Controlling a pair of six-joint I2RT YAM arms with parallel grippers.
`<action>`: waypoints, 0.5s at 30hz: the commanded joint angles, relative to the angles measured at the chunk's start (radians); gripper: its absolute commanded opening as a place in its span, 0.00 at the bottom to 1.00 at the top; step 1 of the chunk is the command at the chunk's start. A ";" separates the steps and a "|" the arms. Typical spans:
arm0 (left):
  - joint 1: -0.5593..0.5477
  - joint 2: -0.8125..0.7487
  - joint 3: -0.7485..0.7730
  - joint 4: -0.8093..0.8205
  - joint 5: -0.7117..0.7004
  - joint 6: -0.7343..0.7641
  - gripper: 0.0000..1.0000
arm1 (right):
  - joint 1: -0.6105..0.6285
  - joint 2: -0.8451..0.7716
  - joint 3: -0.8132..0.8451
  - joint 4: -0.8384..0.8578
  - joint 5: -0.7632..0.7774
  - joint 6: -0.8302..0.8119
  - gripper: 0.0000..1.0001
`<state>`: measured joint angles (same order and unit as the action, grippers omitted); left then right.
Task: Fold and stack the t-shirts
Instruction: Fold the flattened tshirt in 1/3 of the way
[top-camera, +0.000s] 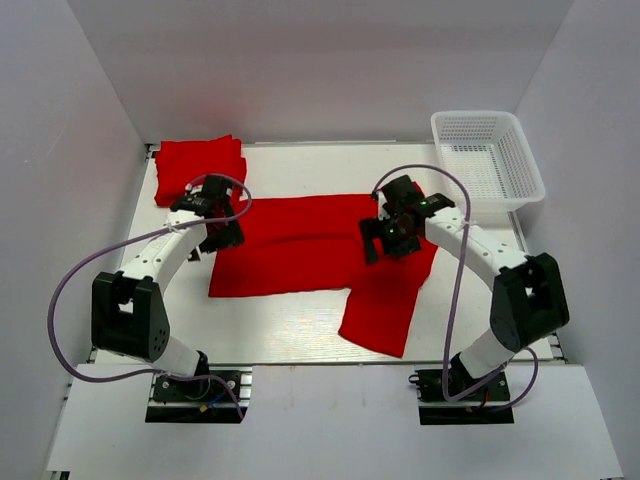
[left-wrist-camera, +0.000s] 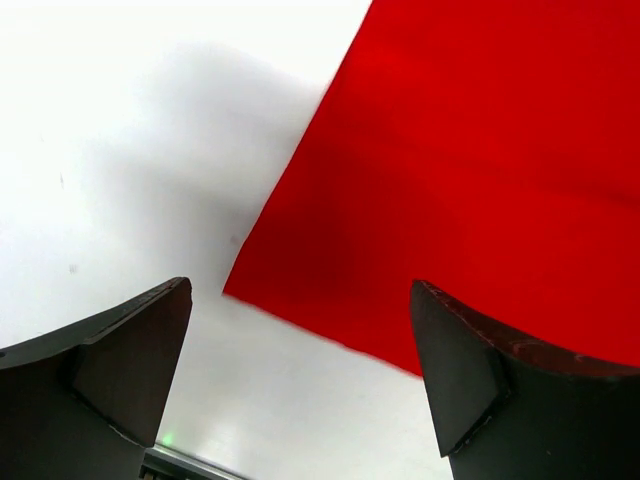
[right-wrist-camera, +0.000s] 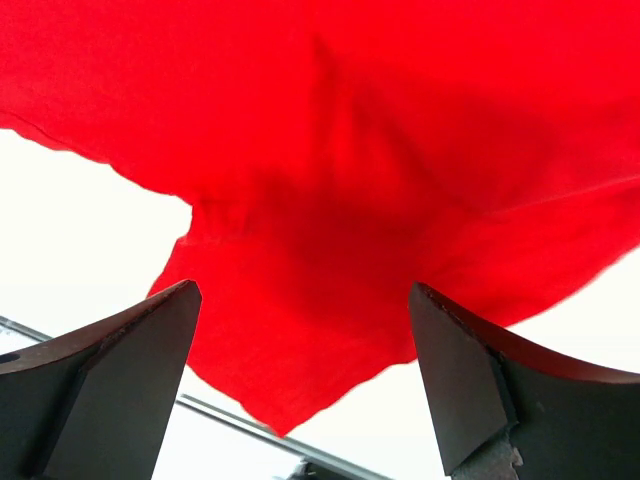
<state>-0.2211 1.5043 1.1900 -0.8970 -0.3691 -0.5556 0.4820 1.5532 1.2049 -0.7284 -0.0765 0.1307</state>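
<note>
**Left end effector.** My left end effector (top-camera: 222, 236) is released: fingers spread wide, grasping nothing. It hangs over the left edge of the spread t-shirt (top-camera: 300, 245). In the left wrist view, my left finger (left-wrist-camera: 110, 380) stands over bare counter (left-wrist-camera: 120, 150) and my right finger stands over red cloth. A corner of the cloth lies between them.

**Right end effector.** My right end effector (top-camera: 385, 240) is likewise released and grasps nothing. It hangs over the right part of the same shirt. In the right wrist view, red cloth fills the gap between the fingers, and a pointed flap runs toward the near edge. The fingertips do not touch the cloth.

**Task items.**
- The spread t-shirt lies flat at the middle of the counter, running left to right. One section at its right end turns toward the near edge.
- A folded red pile (top-camera: 200, 168) sits in the far left corner. It is possibly more than one shirt; the count is not readable.

**Other items.** A white mesh basket (top-camera: 490, 160) stands in the far right corner.
</note>
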 joint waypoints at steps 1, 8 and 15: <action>-0.004 -0.059 -0.078 -0.011 0.025 -0.049 1.00 | 0.032 0.034 -0.005 0.012 -0.006 0.087 0.90; -0.004 -0.081 -0.124 0.000 0.055 -0.060 1.00 | 0.053 0.108 0.005 0.181 0.072 0.244 0.90; -0.004 -0.070 -0.124 0.000 0.045 -0.070 1.00 | 0.059 0.157 -0.004 0.181 0.162 0.322 0.90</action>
<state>-0.2214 1.4796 1.0649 -0.9119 -0.3241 -0.6106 0.5327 1.7100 1.1950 -0.5762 0.0307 0.3923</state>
